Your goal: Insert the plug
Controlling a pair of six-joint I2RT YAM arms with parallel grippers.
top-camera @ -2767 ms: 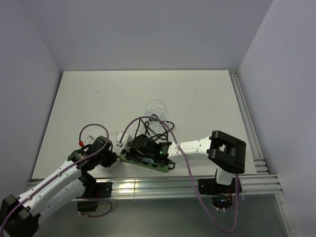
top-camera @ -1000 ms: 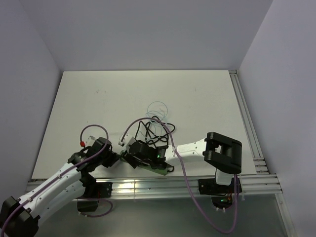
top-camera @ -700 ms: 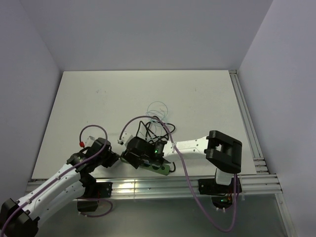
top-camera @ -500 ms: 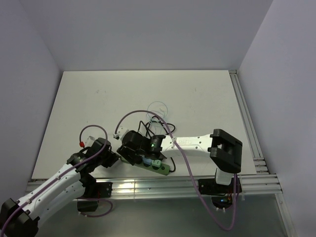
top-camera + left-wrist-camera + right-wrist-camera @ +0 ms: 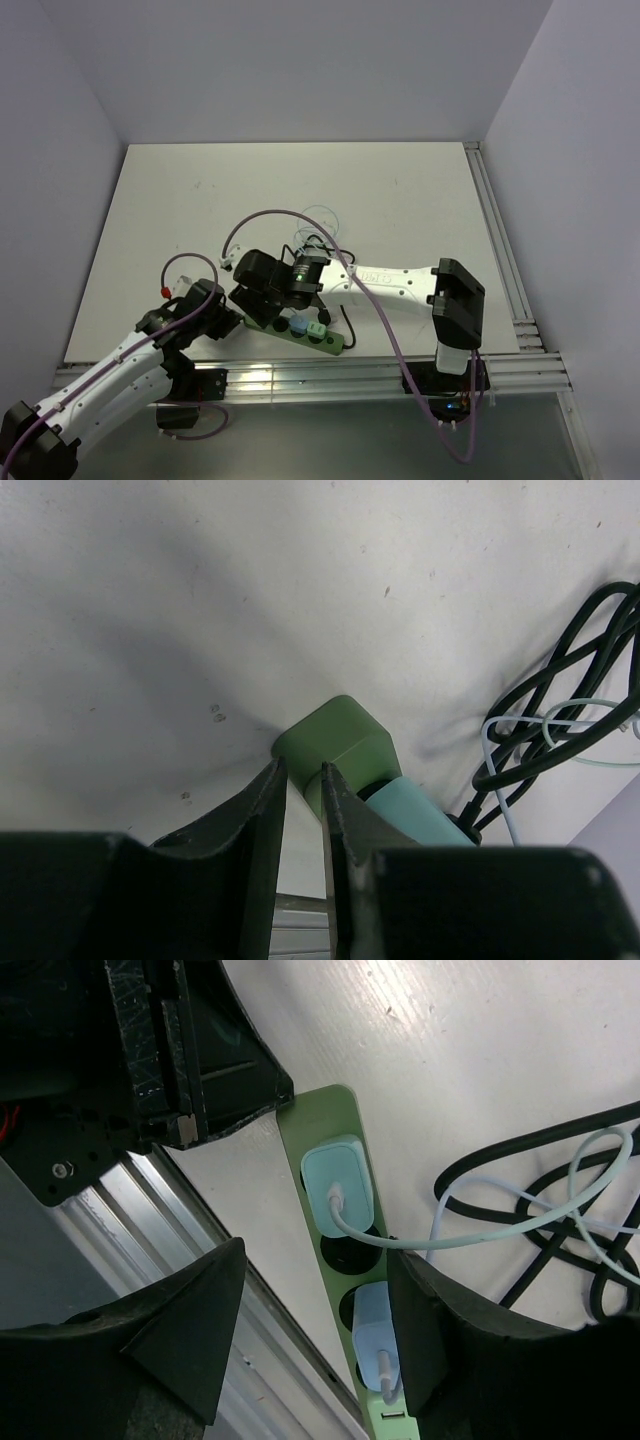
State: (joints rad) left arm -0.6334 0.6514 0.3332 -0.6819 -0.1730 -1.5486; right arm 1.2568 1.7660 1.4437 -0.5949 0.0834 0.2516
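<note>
A green power strip lies near the table's front edge; it also shows in the top view. A teal plug and a light blue plug sit in it, with an empty socket between them. My right gripper is open and empty, hovering above the strip; in the top view it is over the strip's left end. My left gripper is slightly open, its fingertips at the strip's end, next to the teal plug.
Coiled black cable and thin pale blue wires lie just behind the strip. The aluminium rail runs along the front edge, close to the strip. A purple arm cable loops over the right arm.
My right gripper has come off the strip and moved left and up, now open. Both plugs now show seated in the strip. The left arm has barely moved.
</note>
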